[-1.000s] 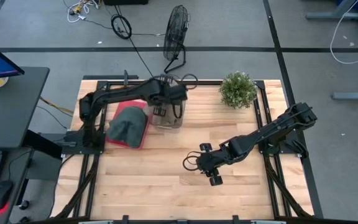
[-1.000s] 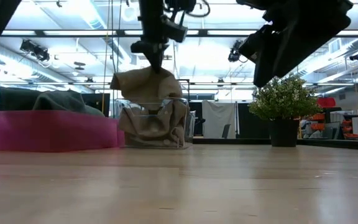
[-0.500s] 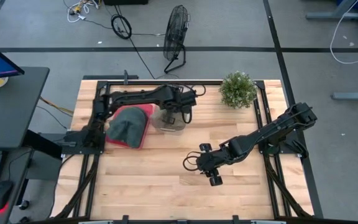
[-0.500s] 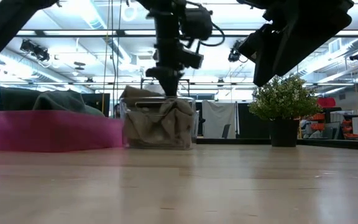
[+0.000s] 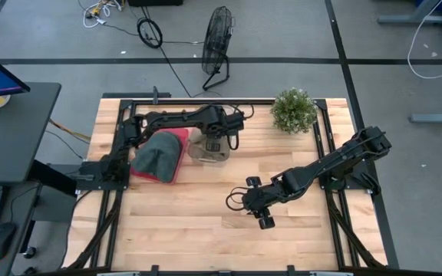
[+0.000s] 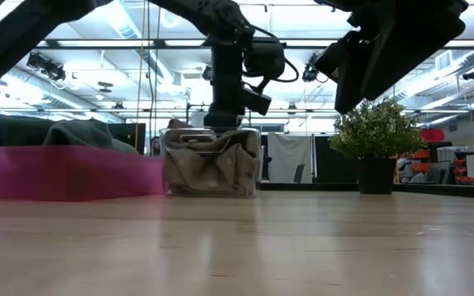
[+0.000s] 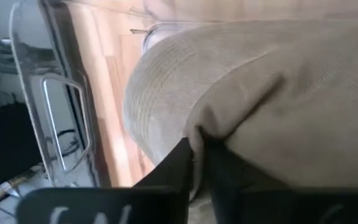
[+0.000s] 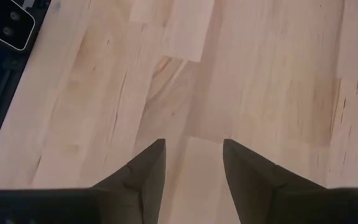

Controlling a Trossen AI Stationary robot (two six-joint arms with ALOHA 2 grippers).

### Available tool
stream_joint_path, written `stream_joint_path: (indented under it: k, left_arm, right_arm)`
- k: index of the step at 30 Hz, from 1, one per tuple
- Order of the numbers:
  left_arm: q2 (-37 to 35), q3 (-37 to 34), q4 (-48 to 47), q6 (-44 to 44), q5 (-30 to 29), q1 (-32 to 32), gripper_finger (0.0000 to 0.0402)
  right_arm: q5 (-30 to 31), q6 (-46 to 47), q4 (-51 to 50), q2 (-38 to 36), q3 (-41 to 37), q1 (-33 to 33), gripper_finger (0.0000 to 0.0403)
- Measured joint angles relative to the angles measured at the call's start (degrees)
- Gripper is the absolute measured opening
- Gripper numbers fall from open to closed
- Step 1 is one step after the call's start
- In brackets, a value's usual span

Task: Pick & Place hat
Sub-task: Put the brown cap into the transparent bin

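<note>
High view gave you the wooden table (image 5: pixel 206 222) first, with the left arm reaching across its far side and the right arm stretched over the middle. Next in size, a pink tray (image 5: pixel 176 153) held a grey-green hat (image 5: pixel 156 156), and just beside it stood the clear container (image 5: pixel 210 151) with the tan hat (image 5: pixel 206 146) bunched inside. You had the left gripper (image 5: pixel 215 142) down over that container. A potted plant (image 5: pixel 293 110) sat at the far right corner.

Low view showed you what the top camera could not: the tan hat (image 6: pixel 210 162) filled the container (image 6: pixel 165 168) up to its rim, and the left gripper (image 6: pixel 221 123) met the cloth at the top.

Left wrist view gave you the closest look: the 2 fingers (image 7: pixel 178 168) stood only a narrow slit apart, with a fold of the tan hat (image 7: pixel 278 106) pinched between them.

Right wrist view showed you the right gripper (image 8: pixel 191 163) hovering over bare wood, its 2 fingers (image 8: pixel 146 171) partly open and holding nothing.
</note>
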Motion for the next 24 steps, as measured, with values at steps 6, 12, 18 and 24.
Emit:
stream_joint_path:
  k: [6,12,18,24]
  left_arm:
    - [-0.9,4.5,-7.9,-1.9,1.1,-1.3,0.0107]
    - [-1.0,12.0,-17.1,-4.2,0.9,-4.3,0.017]
    - [-2.2,23.3,-26.2,-14.5,0.7,-7.2,0.0187]
    - [-11.0,24.1,-25.9,-20.1,0.8,-7.9,0.0187]
  right_arm:
    - [0.0,-1.5,0.0,0.0,0.0,0.0,0.0164]
    - [0.0,-1.7,-0.1,0.0,0.0,0.0,0.0164]
    - [0.0,-1.2,-0.7,0.0,0.0,0.0,0.0164]
    - [0.0,-1.0,-1.0,0.0,0.0,0.0,0.0164]
